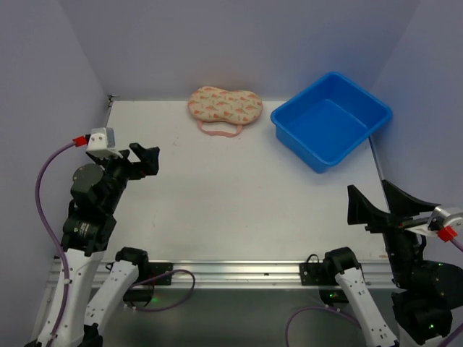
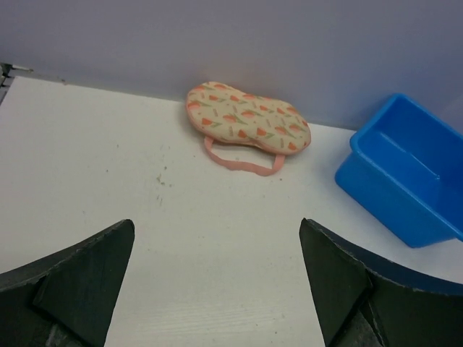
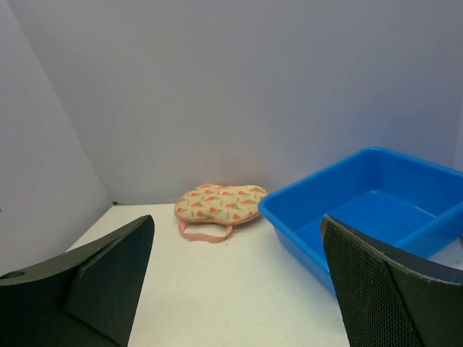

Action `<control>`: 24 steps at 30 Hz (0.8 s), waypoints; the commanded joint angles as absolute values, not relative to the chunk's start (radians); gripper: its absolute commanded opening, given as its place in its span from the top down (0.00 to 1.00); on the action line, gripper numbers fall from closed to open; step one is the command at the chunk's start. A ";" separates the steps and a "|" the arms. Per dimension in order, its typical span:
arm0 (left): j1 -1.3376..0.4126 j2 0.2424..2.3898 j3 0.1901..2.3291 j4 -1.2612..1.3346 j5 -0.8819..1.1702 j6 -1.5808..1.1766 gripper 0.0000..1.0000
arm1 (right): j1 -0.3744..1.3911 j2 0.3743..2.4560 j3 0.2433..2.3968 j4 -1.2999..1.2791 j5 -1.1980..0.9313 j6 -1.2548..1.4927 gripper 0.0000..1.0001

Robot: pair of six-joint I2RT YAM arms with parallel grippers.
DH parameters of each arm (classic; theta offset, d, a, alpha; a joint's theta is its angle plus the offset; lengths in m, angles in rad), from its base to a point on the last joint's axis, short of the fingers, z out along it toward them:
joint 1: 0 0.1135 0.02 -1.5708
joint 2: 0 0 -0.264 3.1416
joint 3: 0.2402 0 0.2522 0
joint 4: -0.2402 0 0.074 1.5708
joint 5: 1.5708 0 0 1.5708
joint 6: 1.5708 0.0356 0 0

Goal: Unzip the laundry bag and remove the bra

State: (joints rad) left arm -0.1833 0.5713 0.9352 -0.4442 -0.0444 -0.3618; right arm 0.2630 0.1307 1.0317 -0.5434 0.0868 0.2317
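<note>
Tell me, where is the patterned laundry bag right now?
Seen from the top camera, the laundry bag lies at the far edge of the table, close to the back wall, with the blue tub just to its right.

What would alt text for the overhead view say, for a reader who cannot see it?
A closed cream laundry bag with a pink loop handle lies at the far edge of a white table, a blue tub to its right. The left gripper and right gripper hang open near the front, touching nothing.
</note>
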 commanded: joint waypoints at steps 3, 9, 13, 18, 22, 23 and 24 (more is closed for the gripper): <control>-0.189 0.745 0.923 -0.344 0.030 -0.423 0.00 | 0.267 0.181 1.008 -0.543 0.014 0.275 0.01; -0.189 1.004 0.948 -0.154 0.069 -0.524 0.00 | 0.267 0.244 0.965 -0.542 -0.112 0.311 0.01; -0.187 1.170 0.936 0.088 0.006 -0.635 0.00 | 0.267 0.297 0.945 -0.531 -0.196 0.337 0.01; -0.186 1.491 1.043 0.283 -0.014 -0.692 0.00 | 0.267 0.319 0.904 -0.493 -0.296 0.356 0.01; -0.183 1.721 1.192 0.327 0.026 -0.736 0.00 | 0.267 0.334 0.864 -0.463 -0.333 0.367 0.01; -0.183 1.806 1.257 0.322 0.043 -0.755 0.00 | 0.267 0.339 0.862 -0.465 -0.333 0.370 0.01; -0.181 1.847 1.288 0.316 0.044 -0.761 0.00 | 0.267 0.350 0.861 -0.466 -0.330 0.373 0.01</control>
State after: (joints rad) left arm -0.1848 1.7515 1.1687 0.2028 0.0235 -0.6979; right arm 0.2630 0.3176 0.8688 -0.5133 -0.2760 0.3485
